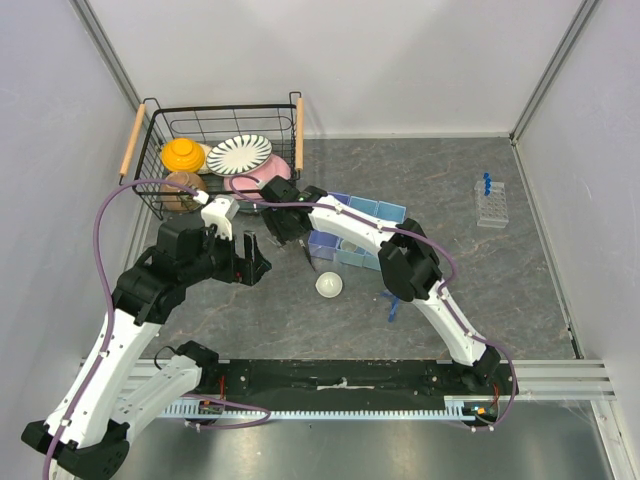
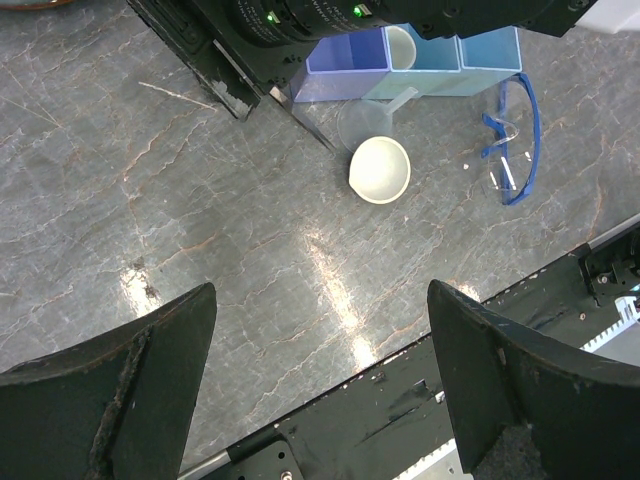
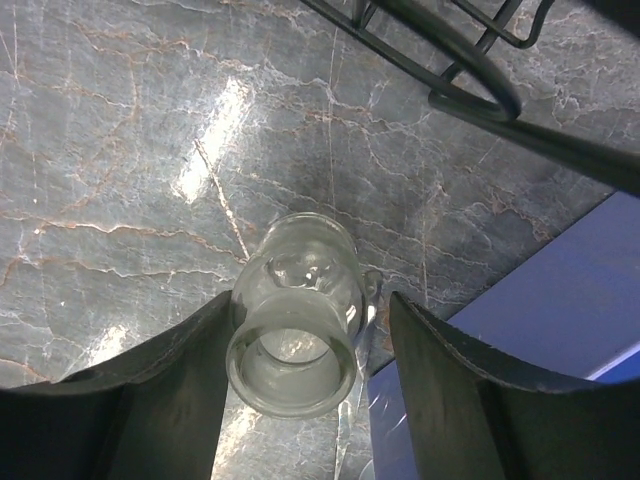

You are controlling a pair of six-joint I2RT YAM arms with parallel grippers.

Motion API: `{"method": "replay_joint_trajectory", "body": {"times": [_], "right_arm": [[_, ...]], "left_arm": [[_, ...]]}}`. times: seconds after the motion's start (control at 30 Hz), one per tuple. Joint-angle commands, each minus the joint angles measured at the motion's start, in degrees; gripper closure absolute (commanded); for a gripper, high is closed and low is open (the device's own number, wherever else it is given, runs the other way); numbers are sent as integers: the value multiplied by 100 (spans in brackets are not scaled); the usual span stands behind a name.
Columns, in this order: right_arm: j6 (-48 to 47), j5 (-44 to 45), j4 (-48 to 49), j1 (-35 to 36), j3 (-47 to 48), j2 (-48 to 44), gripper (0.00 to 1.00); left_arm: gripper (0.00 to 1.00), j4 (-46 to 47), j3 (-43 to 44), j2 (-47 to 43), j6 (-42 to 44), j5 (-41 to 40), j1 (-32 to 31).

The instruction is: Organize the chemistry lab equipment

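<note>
Left gripper [image 2: 320, 300] looms closest in its wrist view. Its two black fingers [image 2: 150, 390] are spread wide and released, with only bare grey surface [image 2: 200, 230] between them. Past them, about mid-surface, lie one white dish [image 2: 380, 170] and one clear beaker [image 2: 365, 122] just beside it. One pair of blue safety glasses [image 2: 510, 150] lies to the side. Three blue bin compartments [image 2: 345, 65] show there, and the middle one holds one tiny white cup [image 2: 400, 45].

Right gripper [image 3: 310, 300] brackets one small clear glass jar [image 3: 295, 335], whose mouth faces the wrist camera. One finger touches the jar's side and the other sits a sliver off it. They merely flank it and do not clamp it yet. The jar is just off a blue bin and near the basket's wire.

One clear tube rack [image 1: 491, 207] stands well apart, close to the right edge toward the far right corner. It carries blue-capped tubes [image 1: 487, 183] at its far end, too small to count. One black wire basket [image 1: 220, 108] fills the far left corner. It holds one orange bowl [image 1: 183, 153], one striped plate [image 1: 240, 154] and one pink bowl [image 1: 255, 182].

From the near left corner the left arm rises, elbow bent, its wrist turned rightward with the gripper tilted and held high, short of the dish. From the near right corner the right arm stretches diagonally, elbow over the bins, with its gripper by the basket's near right corner.
</note>
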Motion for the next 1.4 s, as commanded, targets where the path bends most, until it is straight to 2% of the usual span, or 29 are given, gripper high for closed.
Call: {"method": "replay_joint_trajectory", "body": {"times": [0.0, 0.37, 0.47, 0.5, 0.6, 0.8, 1.07, 1.37], "right_arm": [[47, 276, -201, -3, -210, -283, 31], [126, 215, -8, 23, -280, -222, 34], [135, 206, 1, 50, -236, -222, 43], [135, 206, 1, 58, -219, -231, 51], [144, 223, 1, 76, -245, -248, 65], [144, 338, -69, 146, -429, -424, 74], [197, 531, -113, 374, -1009, -1276, 74], [285, 601, -209, 436, -1142, -1971, 74]], "left_arm": [[8, 196, 76, -22, 152, 43, -1], [8, 179, 76, -109, 125, 52, -1], [8, 161, 85, -110, 143, 35, -10], [8, 161, 85, -92, 143, 35, -1], [8, 161, 76, -101, 152, 43, -1], [8, 161, 85, -92, 117, 70, -10], [8, 161, 94, -92, 99, 61, -10], [8, 91, 173, -171, 29, 43, -1]]}}
